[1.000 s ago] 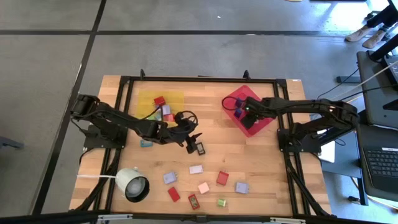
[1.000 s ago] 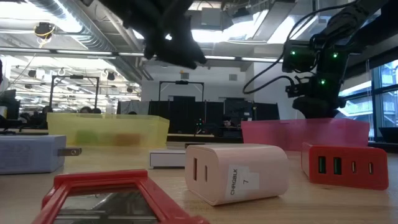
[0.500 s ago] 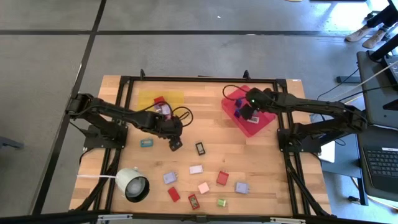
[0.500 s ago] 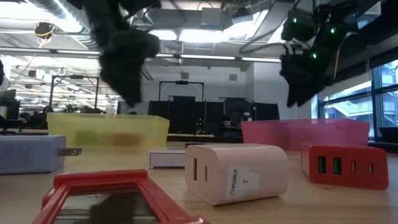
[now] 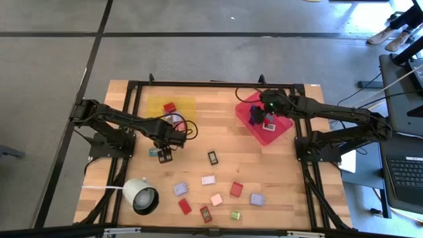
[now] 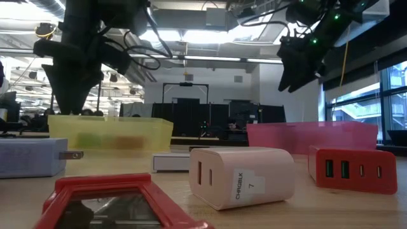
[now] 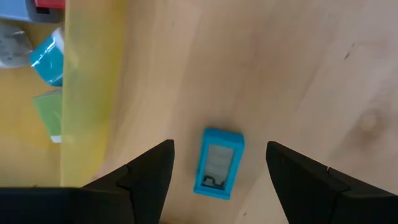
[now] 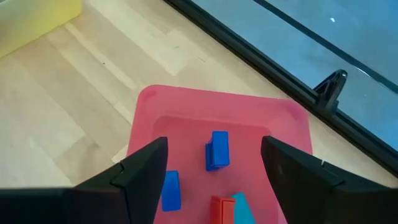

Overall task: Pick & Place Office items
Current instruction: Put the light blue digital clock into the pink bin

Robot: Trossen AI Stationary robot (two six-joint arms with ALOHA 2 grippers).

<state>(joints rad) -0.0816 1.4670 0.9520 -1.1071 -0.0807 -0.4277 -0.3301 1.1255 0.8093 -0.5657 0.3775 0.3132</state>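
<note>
- Office items (image 5: 216, 199): small flat coloured blocks scattered over the lower middle of the wooden table (image 5: 284, 172) in the high view, in red, pink, lilac, white and green.
- One black block (image 5: 212, 157) lying alone near the table's centre.
- A teal block (image 7: 219, 163) flat on the wood, seen in the left wrist view between the two dark fingers, touched by neither.
- Left gripper (image 5: 164, 155) at centre left of the high view, hanging over that teal block, jaws spread and empty.
- Yellow tray (image 5: 153, 106) at upper left of the table, holding a red block and a few more; teal and green pieces visible through its wall in the left wrist view.
- Red tray (image 8: 273, 115) at upper right of the table, holding two blue blocks (image 8: 217, 150) plus a red and a teal piece at the frame's lower edge.
- Right gripper (image 5: 267, 121) above the red tray, jaws parted, grasping nothing.
- White round lamp-like object (image 5: 141, 195) at lower left of the table.
</note>
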